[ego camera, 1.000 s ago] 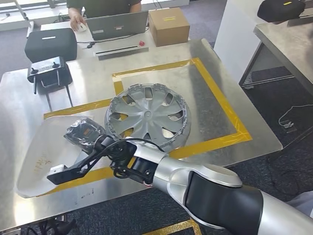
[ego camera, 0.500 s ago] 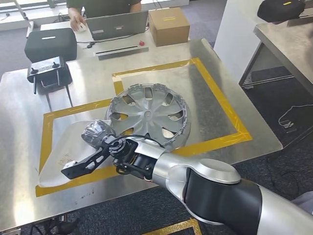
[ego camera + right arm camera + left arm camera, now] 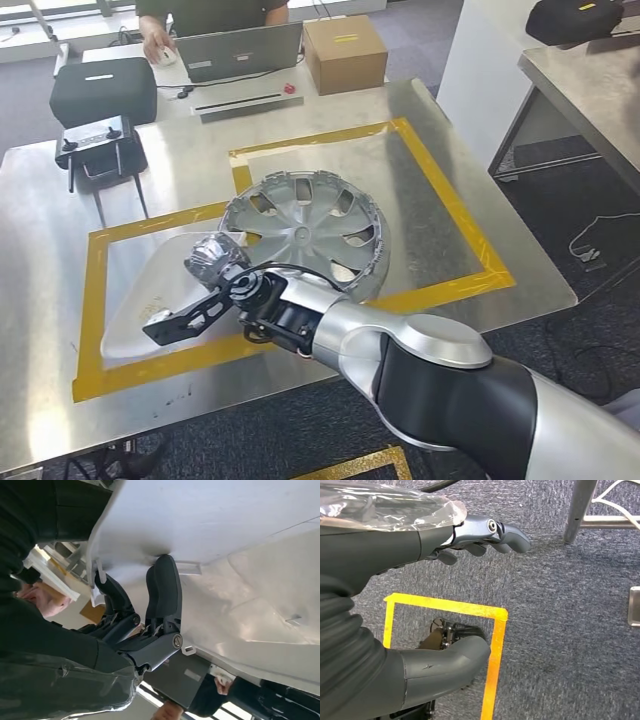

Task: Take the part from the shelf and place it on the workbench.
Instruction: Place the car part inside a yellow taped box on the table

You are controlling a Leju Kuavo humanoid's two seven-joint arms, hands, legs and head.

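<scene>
While the right robot hand (image 3: 226, 290) reaches over the desk (image 3: 45, 400), a pale flat panel (image 3: 151, 300) is gripped at its edge by the dark fingers (image 3: 164, 587), which are closed onto it. Beyond that robot hand a silver hubcap (image 3: 306, 235) is seen lying flat. The left robot hand (image 3: 471, 535) is held over carpet (image 3: 565, 630), fingers apart, with nothing in it.

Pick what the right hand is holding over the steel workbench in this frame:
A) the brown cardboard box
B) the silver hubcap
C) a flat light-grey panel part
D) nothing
C. The right hand grips the edge of the flat light-grey panel part above the yellow-taped zone, while the silver hubcap lies on the steel workbench beside it.
</scene>
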